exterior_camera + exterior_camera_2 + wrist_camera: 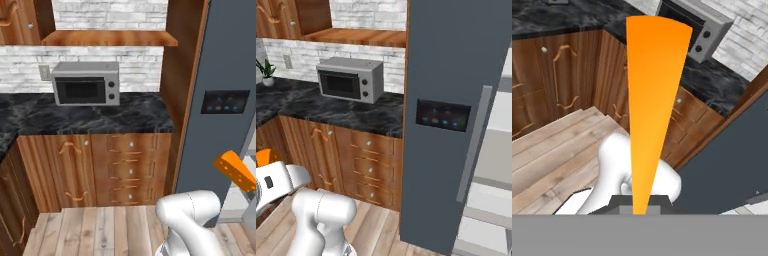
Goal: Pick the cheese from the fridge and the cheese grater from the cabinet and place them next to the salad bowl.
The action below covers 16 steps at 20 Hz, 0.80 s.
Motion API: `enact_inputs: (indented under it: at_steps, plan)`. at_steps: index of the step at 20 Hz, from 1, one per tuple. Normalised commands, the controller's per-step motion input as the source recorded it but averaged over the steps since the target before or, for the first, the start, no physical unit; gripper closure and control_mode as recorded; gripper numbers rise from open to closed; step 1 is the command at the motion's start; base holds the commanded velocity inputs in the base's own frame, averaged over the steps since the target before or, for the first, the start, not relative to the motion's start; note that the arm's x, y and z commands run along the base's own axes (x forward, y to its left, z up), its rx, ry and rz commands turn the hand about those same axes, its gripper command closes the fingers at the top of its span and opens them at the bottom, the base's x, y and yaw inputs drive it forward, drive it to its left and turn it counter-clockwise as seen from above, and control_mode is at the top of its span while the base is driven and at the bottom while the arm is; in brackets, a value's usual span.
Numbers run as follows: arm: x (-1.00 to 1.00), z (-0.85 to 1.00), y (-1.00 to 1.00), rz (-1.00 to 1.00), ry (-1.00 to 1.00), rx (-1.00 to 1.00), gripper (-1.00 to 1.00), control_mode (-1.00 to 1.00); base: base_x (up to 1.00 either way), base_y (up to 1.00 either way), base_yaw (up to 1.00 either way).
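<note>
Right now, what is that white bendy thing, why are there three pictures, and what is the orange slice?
The white thing is a robot arm in a pretend kitchen. Two pictures come from cameras riding behind it, one on its left and one on its right. The third comes from a camera on its hand, called the end effector. The orange slice is cheese, and the end effector is shut on it. The tall grey thing is the fridge, its door open. On the black counter sits a microwave.

We see a glossy white arm (192, 212) with rounded, smooth segments; one link (271, 182) carries a small dark mark.
</note>
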Motion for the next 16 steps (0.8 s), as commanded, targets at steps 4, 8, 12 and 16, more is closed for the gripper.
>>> enact_inputs:
  at_steps: [4, 8, 12, 16]
  plan:
    - [0.00, 0.00, 0.00, 0.00, 0.00, 0.00, 1.00, 1.00, 0.00, 0.03, 0.35]
    - [0.00, 0.00, 0.00, 0.00, 0.00, 0.00, 1.00, 1.00, 0.00, 0.00, 0.38]
    - [0.00, 0.00, 0.00, 0.00, 0.00, 0.00, 1.00, 1.00, 0.00, -0.02, 0.44]
    - [0.00, 0.00, 0.00, 0.00, 0.00, 0.00, 1.00, 1.00, 0.00, -0.18, 0.46]
